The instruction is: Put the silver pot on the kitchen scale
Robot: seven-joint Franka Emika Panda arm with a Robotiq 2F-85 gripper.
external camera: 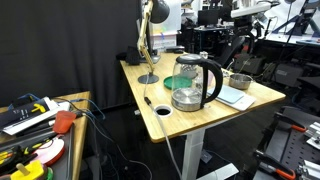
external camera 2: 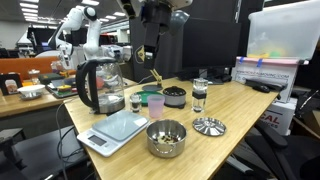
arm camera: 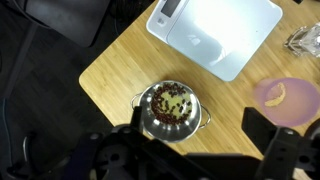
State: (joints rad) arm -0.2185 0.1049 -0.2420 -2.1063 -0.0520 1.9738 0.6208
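Note:
The silver pot (arm camera: pixel 172 108) is small, round and shiny, with short side handles and dark speckles inside. It stands on the wooden table near the front corner, and shows in both exterior views (external camera 2: pixel 166 137) (external camera: pixel 240 81). The kitchen scale (arm camera: pixel 215 30) is a pale flat slab right beside the pot, with nothing on it; it also shows in both exterior views (external camera 2: pixel 113 129) (external camera: pixel 235 97). My gripper (arm camera: pixel 198 125) hangs well above the pot, open and empty, with its dark fingers to either side of the pot's edge. It is seen high over the table in an exterior view (external camera 2: pixel 152 62).
A tall glass kettle (external camera 2: pixel 98 85) with a black handle stands behind the scale. A pink cup (external camera 2: pixel 156 105), a green disc (external camera 2: pixel 150 92), a dark jar (external camera 2: pixel 175 96), a glass (external camera 2: pixel 199 95) and a metal lid (external camera 2: pixel 208 126) lie nearby. The table edge (arm camera: pixel 105 85) is close to the pot.

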